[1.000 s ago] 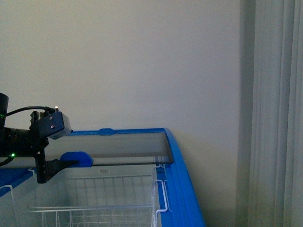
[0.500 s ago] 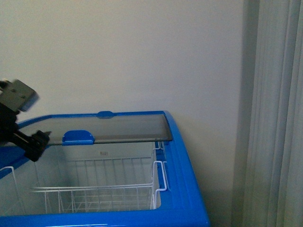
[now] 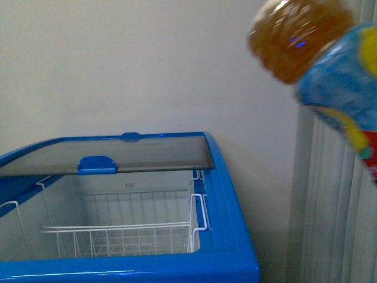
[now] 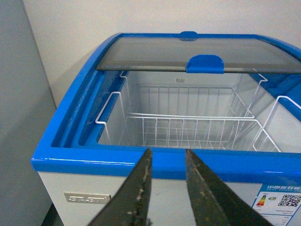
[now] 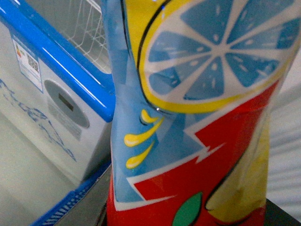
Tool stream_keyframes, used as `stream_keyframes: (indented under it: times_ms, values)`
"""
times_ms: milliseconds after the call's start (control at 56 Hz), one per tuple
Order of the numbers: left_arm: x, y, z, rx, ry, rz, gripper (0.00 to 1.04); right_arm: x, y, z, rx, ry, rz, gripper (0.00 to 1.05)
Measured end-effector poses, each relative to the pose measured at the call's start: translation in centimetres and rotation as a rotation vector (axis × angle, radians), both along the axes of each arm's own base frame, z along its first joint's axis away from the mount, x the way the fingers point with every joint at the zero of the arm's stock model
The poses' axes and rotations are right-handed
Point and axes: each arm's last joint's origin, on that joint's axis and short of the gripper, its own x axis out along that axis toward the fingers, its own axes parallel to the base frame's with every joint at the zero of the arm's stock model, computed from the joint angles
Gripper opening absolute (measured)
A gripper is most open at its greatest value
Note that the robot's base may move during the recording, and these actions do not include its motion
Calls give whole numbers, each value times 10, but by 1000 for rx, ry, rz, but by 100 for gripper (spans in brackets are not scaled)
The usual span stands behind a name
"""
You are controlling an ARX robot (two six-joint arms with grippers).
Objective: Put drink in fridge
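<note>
Transfer phase, judged as the carry toward the opening. Best done by bringing the drink (image 3: 330,65) upright, moving it left and down past the blue rim of the fridge (image 3: 227,194), clear of the glass lid (image 3: 118,154) covering only the rear, then lowering it into the wire basket (image 3: 118,236) before any release. Drink high and to the right of the opening, tilted, well apart from the rim, filling the right wrist view. Right gripper's fingers hidden behind the label; grip inferred as closed on the drink. Left gripper (image 4: 168,153) just before the front rim, fingers slightly parted, empty.
</note>
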Motion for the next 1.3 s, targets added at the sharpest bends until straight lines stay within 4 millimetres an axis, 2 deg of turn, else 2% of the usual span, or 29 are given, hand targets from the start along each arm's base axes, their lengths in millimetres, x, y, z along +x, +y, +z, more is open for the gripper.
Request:
stream_keyframes:
  times_ms: [125, 179, 250, 446, 607, 750, 929, 1036, 1304]
  values:
    - [-6, -4, -8, -4, 6, 0, 9, 39, 21, -3, -167, 20, 102, 44]
    - [-8, -6, -12, -10, 11, -2, 2, 63, 40, -5, -257, 35, 176, 44]
    - [-12, -8, -15, -9, 10, -2, 3, 89, 64, -8, -358, 32, 239, 44]
    - [-18, -19, -21, -10, 6, -2, 3, 132, 113, -14, -513, -5, 331, 44]
    - [-23, -20, -25, -10, 9, -4, 3, 158, 154, -23, -601, -10, 394, 44]
    - [-27, -20, -28, -10, 7, -5, 3, 176, 179, -35, -645, -8, 424, 44]
    - [-30, -20, -30, -10, 5, -5, 3, 197, 197, -48, -671, -16, 429, 44]
    - [-33, -20, -36, -11, -2, -4, 3, 217, 207, -58, -690, -25, 416, 44]
    - [-39, -20, -36, -11, -9, -5, 3, 261, 220, -80, -751, -42, 389, 44]
